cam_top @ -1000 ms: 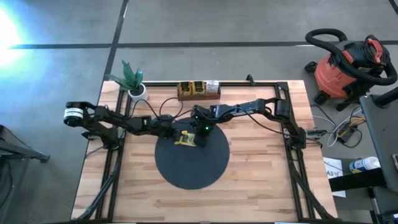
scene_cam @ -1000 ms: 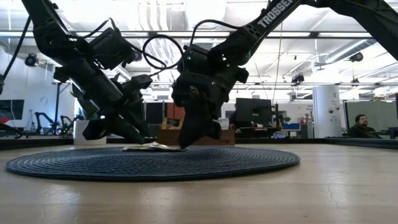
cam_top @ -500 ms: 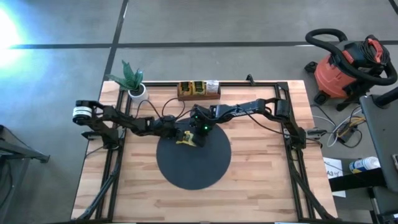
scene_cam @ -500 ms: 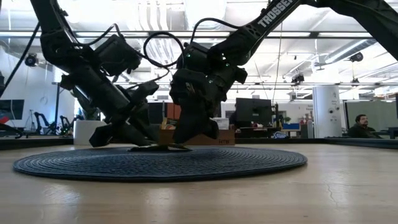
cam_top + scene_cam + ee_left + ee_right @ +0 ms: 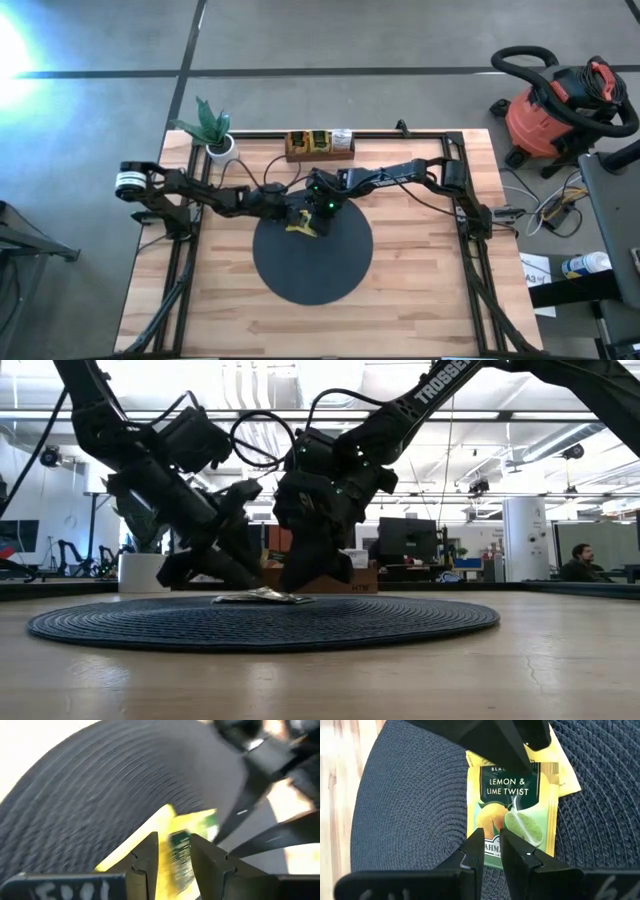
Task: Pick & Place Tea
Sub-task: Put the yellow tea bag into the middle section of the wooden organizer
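Fingers of the right gripper (image 5: pixel 490 847) stand narrowly parted over the lemon-lime tea packet (image 5: pixel 512 812), which lies well inside the black mat's (image 5: pixel 310 270) edge. Left gripper (image 5: pixel 172 852) has crept closer, its fingers spread astride the packets, so a pick looks imminent.

Both arms are matte black and jointed, trailing looped black cables. The right arm bears white "TROSSEN" lettering and a small green light; the left has a white-banded elbow.

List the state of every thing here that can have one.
Lemon and lime tea packet: lying flat on the mat, partly over another yellow packet.
Black mat: flat on the table.
Left hand: low at the packet's far end.
Right hand: low at its near end.
Wooden tray: holds packets, untouched.
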### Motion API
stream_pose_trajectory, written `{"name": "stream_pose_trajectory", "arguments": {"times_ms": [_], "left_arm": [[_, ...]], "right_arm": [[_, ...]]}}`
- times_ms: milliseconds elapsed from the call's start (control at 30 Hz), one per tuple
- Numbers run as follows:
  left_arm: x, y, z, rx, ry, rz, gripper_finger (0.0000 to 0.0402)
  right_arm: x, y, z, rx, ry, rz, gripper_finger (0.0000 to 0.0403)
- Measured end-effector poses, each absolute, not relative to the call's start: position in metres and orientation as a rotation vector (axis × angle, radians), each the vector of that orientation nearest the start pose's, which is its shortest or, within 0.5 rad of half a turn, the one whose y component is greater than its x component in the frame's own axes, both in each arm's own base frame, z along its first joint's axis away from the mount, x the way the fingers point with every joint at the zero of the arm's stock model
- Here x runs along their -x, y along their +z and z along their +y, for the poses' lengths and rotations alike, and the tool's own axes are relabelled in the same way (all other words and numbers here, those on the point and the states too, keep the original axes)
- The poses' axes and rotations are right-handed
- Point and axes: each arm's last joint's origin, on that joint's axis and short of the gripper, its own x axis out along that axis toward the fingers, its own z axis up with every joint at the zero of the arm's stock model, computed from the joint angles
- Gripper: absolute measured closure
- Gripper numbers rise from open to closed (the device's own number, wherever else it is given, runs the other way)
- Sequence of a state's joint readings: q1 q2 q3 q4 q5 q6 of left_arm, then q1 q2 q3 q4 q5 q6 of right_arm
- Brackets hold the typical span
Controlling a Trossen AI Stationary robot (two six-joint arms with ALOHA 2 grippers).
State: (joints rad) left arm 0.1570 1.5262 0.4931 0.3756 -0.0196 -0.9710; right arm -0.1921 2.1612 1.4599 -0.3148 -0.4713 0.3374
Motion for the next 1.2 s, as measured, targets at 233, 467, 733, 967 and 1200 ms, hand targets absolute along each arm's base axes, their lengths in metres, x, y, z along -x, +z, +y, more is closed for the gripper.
{"name": "stream_pose_trajectory", "arguments": {"times_ms": [233,467,733,967,1200], "left_arm": [[-0.259,0.12,0.041,1.002,0.476,0.56,0.0296],[-0.27,0.123,0.042,1.0,0.45,0.535,0.0296],[-0.284,0.121,0.043,0.973,0.399,0.564,0.0296],[-0.286,0.12,0.042,0.954,0.354,0.594,0.0311],[-0.283,0.125,0.042,0.905,0.341,0.611,0.039]], "right_arm": [[-0.437,0.131,-0.072,-0.635,0.094,1.005,0.0344],[-0.437,0.131,-0.072,-0.63,0.096,1.002,0.0344],[-0.437,0.131,-0.072,-0.621,0.101,0.999,0.0344],[-0.435,0.144,-0.072,-0.574,0.125,0.983,0.0344],[-0.427,0.164,-0.078,-0.526,0.138,0.967,0.0344]]}}
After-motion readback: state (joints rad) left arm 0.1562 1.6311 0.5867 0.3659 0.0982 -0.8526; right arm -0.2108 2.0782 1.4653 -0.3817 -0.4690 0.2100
